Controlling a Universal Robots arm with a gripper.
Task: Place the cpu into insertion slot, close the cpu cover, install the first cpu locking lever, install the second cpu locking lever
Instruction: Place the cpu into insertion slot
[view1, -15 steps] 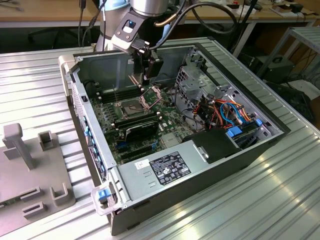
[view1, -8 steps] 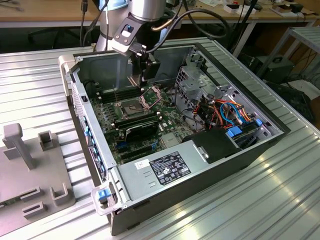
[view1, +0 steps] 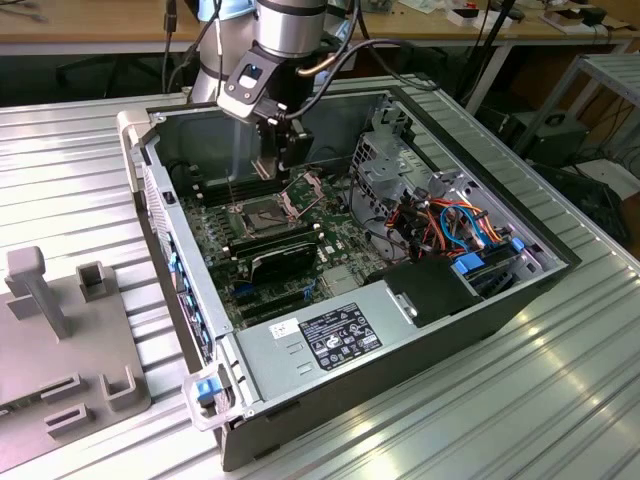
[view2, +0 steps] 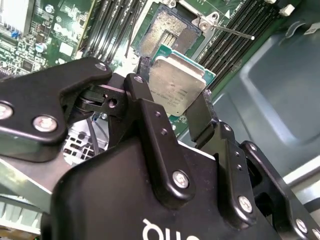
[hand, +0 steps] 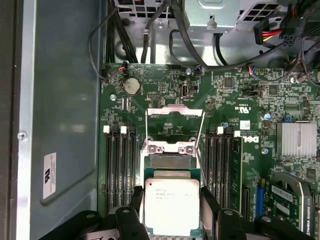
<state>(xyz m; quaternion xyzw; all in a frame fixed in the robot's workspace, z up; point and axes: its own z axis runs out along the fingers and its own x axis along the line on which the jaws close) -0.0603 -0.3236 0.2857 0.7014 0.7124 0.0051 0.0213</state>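
- Holding the cpu (view2: 177, 82) by two of its edges, the gripper (view2: 172, 110) is squeezed tight on it.
- The cpu hangs in the air just above the insertion slot (view2: 165, 35) and is not touching it yet.
- The cpu cover (hand: 174, 109) is flipped open, so the slot is free.
- To do this well, I think the chip should be kept flat, with its corners lined up to the slot.
- It should go down slowly with no pushing, since the tiny pins look easy to bend.

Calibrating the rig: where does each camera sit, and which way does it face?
Exterior view: off the arm, looking down into the computer case; arm and gripper show.
First wrist view: on the wrist, facing the motherboard squarely; fingers show.
Second wrist view: on the wrist, slanting past the fingers.
Both wrist views share the gripped cpu.
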